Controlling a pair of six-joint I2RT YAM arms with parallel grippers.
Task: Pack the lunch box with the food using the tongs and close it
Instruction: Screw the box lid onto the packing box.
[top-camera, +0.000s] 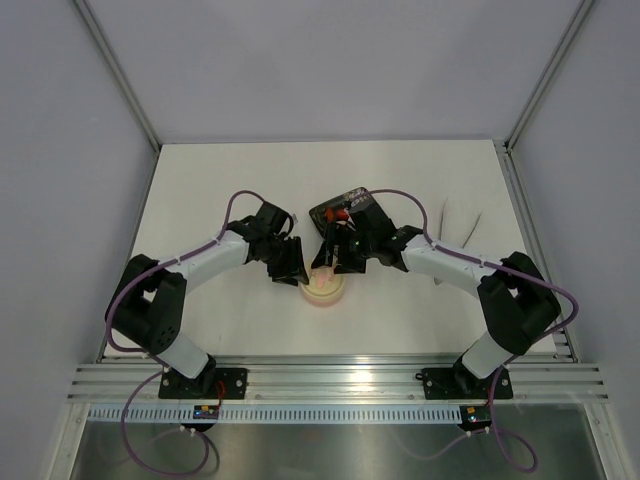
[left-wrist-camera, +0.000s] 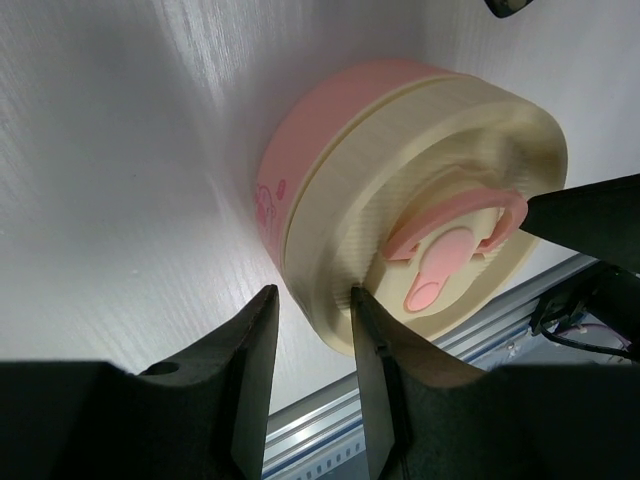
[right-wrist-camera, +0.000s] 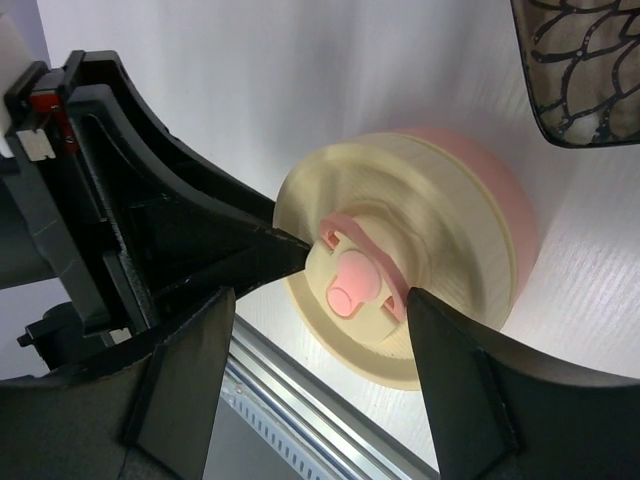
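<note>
The lunch box (top-camera: 325, 289) stands near the table's front middle with its cream lid (left-wrist-camera: 440, 170) on the pink tub (left-wrist-camera: 310, 120). My left gripper (left-wrist-camera: 312, 296) straddles the lid's rim (left-wrist-camera: 325, 300), one finger outside and one on the lid's top, shut on it. My right gripper (right-wrist-camera: 315, 302) is open, its fingers wide on either side of the pink knob (right-wrist-camera: 352, 285) at the lid's centre. Any food inside the box is hidden; a red piece (top-camera: 343, 212) lies on the black tray (top-camera: 352, 202). The tongs (top-camera: 462, 222) lie on the table at the right.
The black tray sits just behind the lunch box, and its patterned corner (right-wrist-camera: 585, 70) shows in the right wrist view. The aluminium rail (top-camera: 330, 380) runs along the table's near edge. Grey walls enclose the table on three sides.
</note>
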